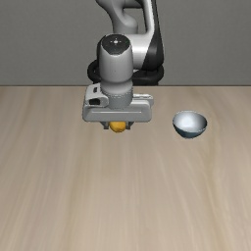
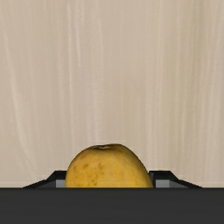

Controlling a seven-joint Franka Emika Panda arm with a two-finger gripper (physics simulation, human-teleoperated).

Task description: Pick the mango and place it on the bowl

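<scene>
The jaws press on the mango (image 2: 108,166) from both sides, so the gripper (image 2: 108,182) is holding it. The mango sits right under the hand, low over the table (image 1: 98,196). I cannot tell if it is off the table. So the grabbing part looks done. The carrying part is left. The bowl (image 1: 190,124) is well apart, toward the exterior view's right, with no mango in it. The arm (image 1: 132,29) comes down from above, and the hand points straight down.
</scene>
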